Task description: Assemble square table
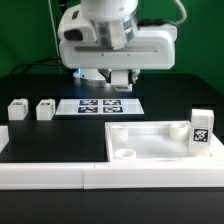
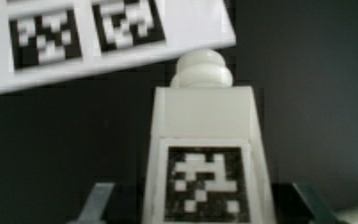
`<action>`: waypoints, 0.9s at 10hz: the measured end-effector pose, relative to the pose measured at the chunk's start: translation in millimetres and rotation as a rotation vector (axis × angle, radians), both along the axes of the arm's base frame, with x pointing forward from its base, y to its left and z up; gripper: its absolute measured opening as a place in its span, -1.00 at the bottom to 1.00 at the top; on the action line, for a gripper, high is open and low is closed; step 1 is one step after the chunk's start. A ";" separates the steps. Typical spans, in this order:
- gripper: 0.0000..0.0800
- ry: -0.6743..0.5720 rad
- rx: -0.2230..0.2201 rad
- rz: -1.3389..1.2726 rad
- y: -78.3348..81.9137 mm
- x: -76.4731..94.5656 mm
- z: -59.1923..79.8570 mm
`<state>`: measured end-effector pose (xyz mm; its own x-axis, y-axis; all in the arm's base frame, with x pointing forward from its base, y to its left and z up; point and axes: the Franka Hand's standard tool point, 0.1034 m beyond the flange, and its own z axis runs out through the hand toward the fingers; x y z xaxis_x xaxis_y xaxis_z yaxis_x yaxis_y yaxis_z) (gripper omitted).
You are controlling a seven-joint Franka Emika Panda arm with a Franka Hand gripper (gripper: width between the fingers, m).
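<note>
- Jaws stand partly closed, clamped on both sides of a small white plastic tagged leg [image 2: 199,130], whose round peg points away from the fingers [image 2: 98,203]
- Gripper [image 1: 120,80] hangs over the near edge of the marker board [image 1: 100,105]
- White plastic square slab [image 1: 150,142] lies toward the exterior view's right, just beside the long white bar fence [image 1: 50,172]
- 1 upright leg [image 1: 201,130] stands at the slab's right end
- 2 loose legs, the outer leg [image 1: 17,110] and the inner leg [image 1: 45,109], sit at the exterior view's left
</note>
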<state>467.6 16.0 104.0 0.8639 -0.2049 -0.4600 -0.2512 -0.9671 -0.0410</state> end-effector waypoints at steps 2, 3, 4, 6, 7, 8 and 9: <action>-0.27 -0.215 -0.042 -0.033 0.5 50.8 23.7; -0.27 -0.309 -0.057 -0.039 0.2 67.8 29.2; -0.27 -0.389 -0.074 -0.038 2.0 62.4 24.1; -0.27 -0.500 -0.099 -0.035 3.2 63.2 21.5; -0.27 -0.587 -0.120 -0.034 2.7 69.9 21.8; -0.27 -0.696 -0.148 -0.027 2.9 72.0 21.0; -0.27 -0.763 -0.167 -0.018 3.6 70.0 19.1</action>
<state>537.6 19.6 123.1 0.9249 -0.2364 0.2978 -0.2281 -0.9716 -0.0631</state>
